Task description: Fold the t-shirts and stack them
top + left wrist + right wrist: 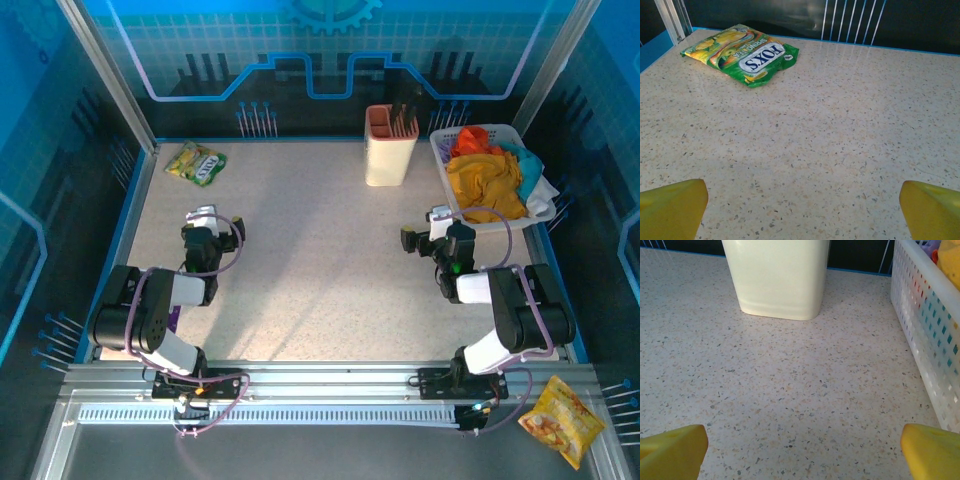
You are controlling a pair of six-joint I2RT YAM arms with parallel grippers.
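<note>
Top external view: we note the t-shirts point(487, 182) heaped in the white basket point(441, 165), the right gripper point(423, 227) just left of it, jaws spread empty, the left gripper point(218, 218) well apart from it, likewise released.

robot work cell in a robotics lab
a left arm point(150, 310) and a right arm point(515, 310) sit bolted to an aluminium rail point(330, 375) at the near edge of a speckled tabletop point(320, 260), walled on three sides by metal posts point(105, 75) and blue panels point(330, 40) printed with gear and circuit graphics.
</note>
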